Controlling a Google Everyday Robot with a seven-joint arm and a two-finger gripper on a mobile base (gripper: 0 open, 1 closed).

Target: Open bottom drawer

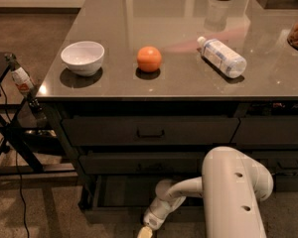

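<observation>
The bottom drawer [114, 213] is the lowest wide dark one in the left stack under the counter. It stands pulled out a little, with a dark gap showing above its front. My gripper [145, 230] hangs low at the frame's bottom edge, right at the drawer's front near its middle. My white arm [233, 192] reaches down to it from the right and hides the drawer's right part. The drawer's pull is hidden.
On the counter [188, 14] sit a white bowl [83, 57], an orange [149, 59] and a plastic bottle [222, 56] lying on its side. Two taller dark drawers [149, 131] are above. A black stand with cables [15, 128] is at the left.
</observation>
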